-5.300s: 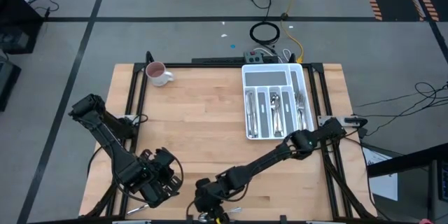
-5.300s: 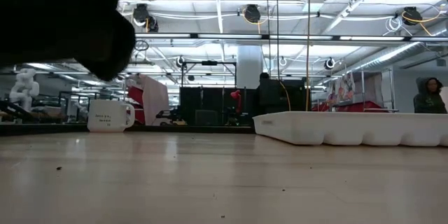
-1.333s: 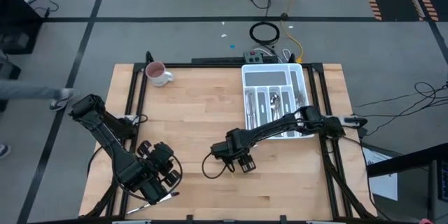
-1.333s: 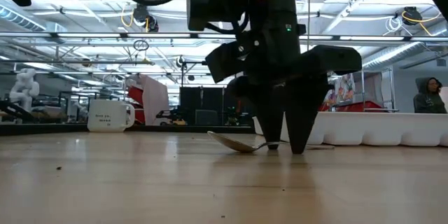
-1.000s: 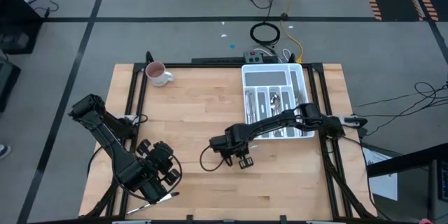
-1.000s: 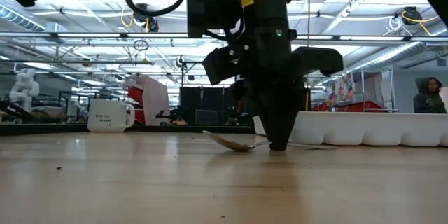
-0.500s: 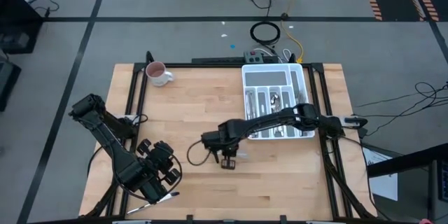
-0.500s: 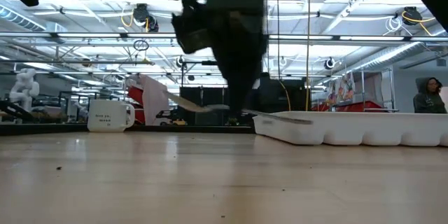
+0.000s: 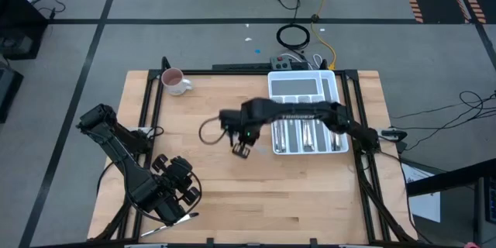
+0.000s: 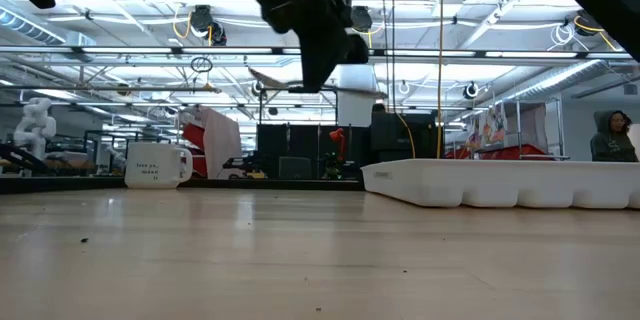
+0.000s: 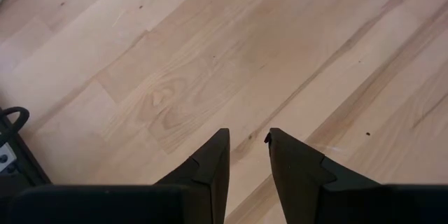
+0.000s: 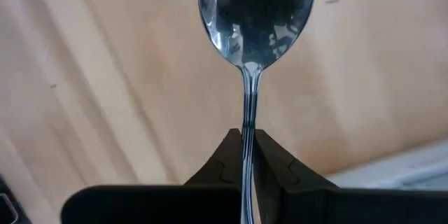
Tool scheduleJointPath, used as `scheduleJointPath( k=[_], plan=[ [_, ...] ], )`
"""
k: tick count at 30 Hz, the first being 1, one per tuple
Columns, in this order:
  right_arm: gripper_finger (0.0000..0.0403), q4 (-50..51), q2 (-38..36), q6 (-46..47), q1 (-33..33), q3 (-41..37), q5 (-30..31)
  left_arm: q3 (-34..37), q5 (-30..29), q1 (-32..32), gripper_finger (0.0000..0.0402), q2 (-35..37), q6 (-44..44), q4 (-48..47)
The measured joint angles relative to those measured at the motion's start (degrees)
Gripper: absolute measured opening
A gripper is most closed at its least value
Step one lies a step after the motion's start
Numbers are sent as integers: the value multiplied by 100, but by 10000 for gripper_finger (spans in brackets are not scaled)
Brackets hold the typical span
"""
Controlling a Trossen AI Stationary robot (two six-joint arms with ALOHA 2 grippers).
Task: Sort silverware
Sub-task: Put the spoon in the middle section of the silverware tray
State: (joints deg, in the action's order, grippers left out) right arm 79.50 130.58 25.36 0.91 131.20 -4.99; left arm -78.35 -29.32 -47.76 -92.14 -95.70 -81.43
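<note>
Polished steel fills my right wrist view: the spoon (image 12: 256, 14) sticks straight out from my right gripper (image 12: 246, 155), whose jaws are pinched tight on the thin handle, bowl forward, with bare wood beneath it. Nearest me, the left gripper (image 9: 177, 194) sits parked at the front left of the table (image 9: 209, 217), empty, its fingers (image 11: 213, 164) narrowly parted over plain boards; I would leave it there, out of the way.

Further out, the overhead camera puts the right gripper (image 9: 241, 146) lifted over the middle of the table, just left of the white tray (image 9: 303, 82), and the level camera shows the spoon (image 10: 275, 80) carried high and roughly flat, well clear of the tray's wall (image 10: 500, 185). Most of the other silverware (image 9: 306, 133) already lies in the tray's long slots, though I cannot tell from here which slot holds spoons.

To do this step well, I judge I should swing right while keeping this height until the bowl is past the near wall, turn the wrist so the handle runs along the slots, then lower it close to the pieces before I let go. The grip is on a slim shank, so a fast swing could let the spoon pivot; slow is safer. At the far left corner the mug (image 9: 174, 82) is no concern
</note>
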Motion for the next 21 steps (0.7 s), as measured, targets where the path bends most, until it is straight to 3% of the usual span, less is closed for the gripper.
scheduleJointPath(
  k=[3,9,14,21],
  plan=[
    [0,526,0,-69,276,369,304,0,-1,-1,107,2,0,-2],
    [0,1067,-708,-96,924,148,894,2,2,1,107,0,-2,-2],
    [0,1058,-1584,-53,1455,87,1004,2,-1,1,107,2,2,-16],
    [0,1047,-2862,82,2350,-358,1711,2,-101,-1,107,1,-1,-7]
  ],
)
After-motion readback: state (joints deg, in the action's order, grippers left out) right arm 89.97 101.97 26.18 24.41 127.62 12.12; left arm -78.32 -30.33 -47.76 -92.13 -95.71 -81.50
